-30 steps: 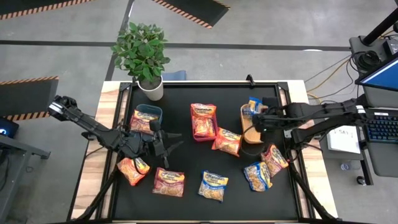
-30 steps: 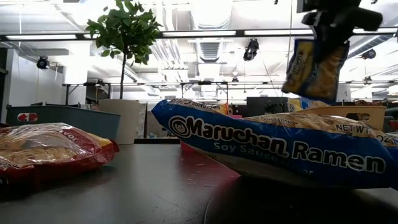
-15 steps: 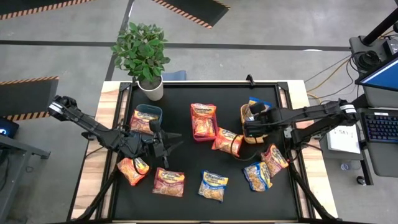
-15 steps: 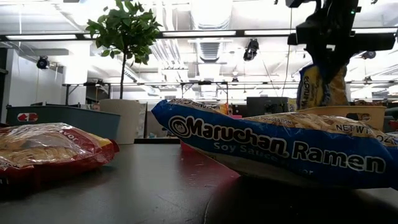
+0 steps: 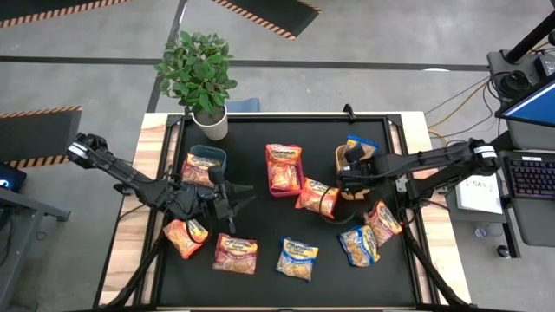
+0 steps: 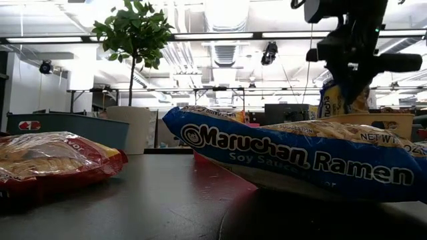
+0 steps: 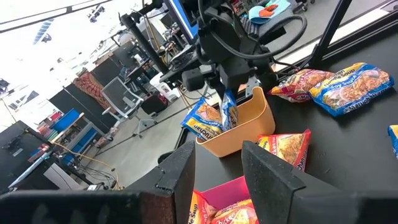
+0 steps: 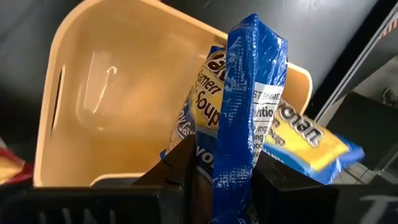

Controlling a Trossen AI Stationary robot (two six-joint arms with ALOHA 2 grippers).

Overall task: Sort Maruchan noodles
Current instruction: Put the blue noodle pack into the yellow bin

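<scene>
Fingers of right gripper (image 8: 217, 168) clamp blue packet (image 8: 249, 93) edge-on, lowered since a sec ago, now inside tan bin (image 8: 106, 93) below them; release looks next. Left gripper (image 7: 217, 162) part-open, empty.

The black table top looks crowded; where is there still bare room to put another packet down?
The table is bare along its far edge, between the potted plant and the tan bin, and in the near corners. It is crowded around the tan bin, where the right gripper holds a blue packet, and by the left gripper.
</scene>
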